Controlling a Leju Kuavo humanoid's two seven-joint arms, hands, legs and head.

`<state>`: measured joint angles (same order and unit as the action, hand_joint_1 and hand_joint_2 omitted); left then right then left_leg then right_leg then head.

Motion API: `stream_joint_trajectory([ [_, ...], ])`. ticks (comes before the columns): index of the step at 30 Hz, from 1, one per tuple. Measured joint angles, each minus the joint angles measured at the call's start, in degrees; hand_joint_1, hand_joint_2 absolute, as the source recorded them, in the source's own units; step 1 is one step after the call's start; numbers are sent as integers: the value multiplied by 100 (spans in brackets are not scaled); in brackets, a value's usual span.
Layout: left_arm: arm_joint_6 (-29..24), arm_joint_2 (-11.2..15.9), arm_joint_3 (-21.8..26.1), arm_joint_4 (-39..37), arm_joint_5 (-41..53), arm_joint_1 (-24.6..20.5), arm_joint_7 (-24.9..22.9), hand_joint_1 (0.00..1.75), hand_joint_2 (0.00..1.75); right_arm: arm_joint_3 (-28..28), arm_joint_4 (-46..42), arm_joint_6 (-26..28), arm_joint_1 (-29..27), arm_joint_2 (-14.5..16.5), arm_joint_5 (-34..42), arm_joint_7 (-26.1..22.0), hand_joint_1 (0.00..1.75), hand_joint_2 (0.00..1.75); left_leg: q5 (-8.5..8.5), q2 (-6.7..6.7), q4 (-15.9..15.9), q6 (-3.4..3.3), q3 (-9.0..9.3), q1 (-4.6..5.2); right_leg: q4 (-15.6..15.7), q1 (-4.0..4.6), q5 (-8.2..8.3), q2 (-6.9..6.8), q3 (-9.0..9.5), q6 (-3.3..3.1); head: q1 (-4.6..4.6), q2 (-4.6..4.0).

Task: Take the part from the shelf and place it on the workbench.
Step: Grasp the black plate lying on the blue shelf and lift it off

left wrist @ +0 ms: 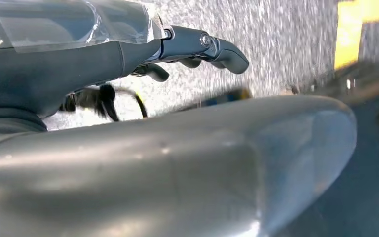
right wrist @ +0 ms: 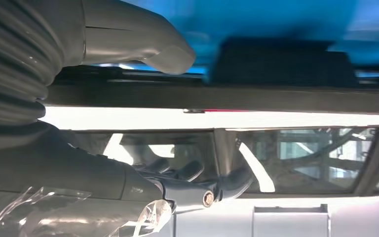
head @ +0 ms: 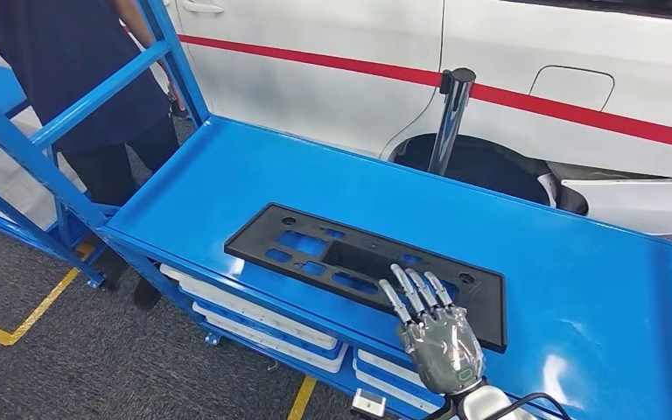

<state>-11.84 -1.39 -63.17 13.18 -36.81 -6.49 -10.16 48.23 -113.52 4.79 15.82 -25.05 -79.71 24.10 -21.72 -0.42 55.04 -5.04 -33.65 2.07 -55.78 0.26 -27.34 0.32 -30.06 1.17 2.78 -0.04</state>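
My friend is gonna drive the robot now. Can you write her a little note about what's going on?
Right hand: over the near edge of the black part, fingers stretched out in the air above it. It is not holding the part.
Left hand: hanging low by the floor, fingers open, holding nothing.
The part lies flat on the blue workbench.
Done: part is on the workbench.
Left: lift the right hand away.
A person stands at the bench's far left end.

Bright, even overhead light — white glare on the blue tabletop point(head: 577, 376); both wrist views soft, blurred up close.
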Motion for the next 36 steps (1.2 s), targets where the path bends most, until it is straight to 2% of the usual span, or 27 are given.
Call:
stream_joint_trajectory([
  [2, 0, -4, 1, 0, 1, -5, 21, 0, 0, -2, 0, 0, 8, 0, 0, -2, 0, 175, -16, 0, -6, 83, 2, -8, 0, 2, -16, 0, 0, -12, 1, 0],
  [4, 2, -10, 1, 0, 2, -5, 35, 0, 0, -3, 0, -1, 10, 0, 0, -1, 0, 175, -22, 1, -7, 117, 2, -10, 1, 4, -24, 1, 0, -23, 2, 0],
  [17, -15, -16, 1, 0, 41, -7, 52, 0, 0, 98, 19, -150, 15, 21, -10, -196, 0, 175, -27, 3, -3, 119, 8, 7, 9, -15, -13, 3, 16, -19, 4, 0],
  [27, -14, -27, 1, 0, 36, -9, 51, 0, 0, 423, 212, -162, 113, 207, -11, -381, 0, 175, -24, 3, -4, 124, 10, -16, 9, 8, -16, 3, 16, -24, 4, 0],
  [36, 3, -36, 1, 0, -41, -8, 52, 0, 0, 478, 350, -240, 136, 225, 46, -39, 0, 175, -23, 4, -4, 128, 10, -28, 9, 20, -18, 3, 15, -28, 4, 0],
])
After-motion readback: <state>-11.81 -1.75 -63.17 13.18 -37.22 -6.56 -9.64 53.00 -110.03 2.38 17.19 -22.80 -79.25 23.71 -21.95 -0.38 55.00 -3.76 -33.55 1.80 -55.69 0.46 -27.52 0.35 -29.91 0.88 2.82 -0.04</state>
